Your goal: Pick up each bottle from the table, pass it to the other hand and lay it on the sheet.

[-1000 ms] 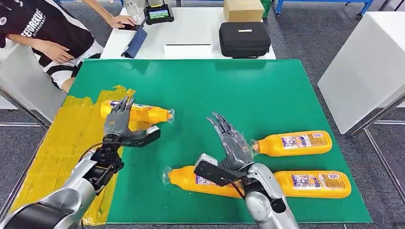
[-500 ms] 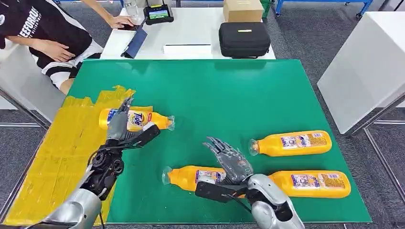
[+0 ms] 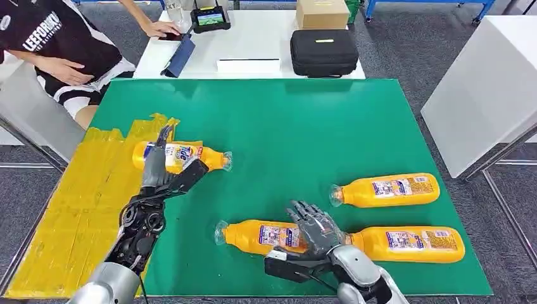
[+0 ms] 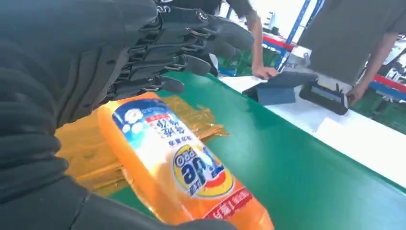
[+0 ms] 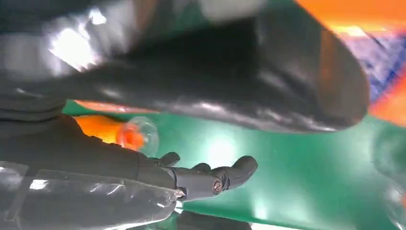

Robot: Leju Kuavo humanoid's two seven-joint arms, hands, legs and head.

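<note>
Bottles of orange detergent lie on the green desk [image 3: 304, 120]. From the head view, one bottle [image 3: 180, 157] rests half on the yellow sheet [image 3: 76, 196], cap toward the green, with the left hand [image 3: 166, 174] just beside it, fingers apart and holding nothing. The right hand [image 3: 313, 231] is spread over the nearest bottle [image 3: 259, 235], fingers across its body, thumb low beside it, not visibly closed. Two more bottles [image 3: 386, 190] [image 3: 411, 244] lie to the right. The left wrist view shows open fingers [image 4: 191, 43] above the laid bottle [image 4: 177, 172], apart from it. The right wrist view shows the thumb [image 5: 215, 96] and fingers [image 5: 215, 179] apart over green. Judging from this, the next pick is beginning; the right hand must close and lift.
</note>
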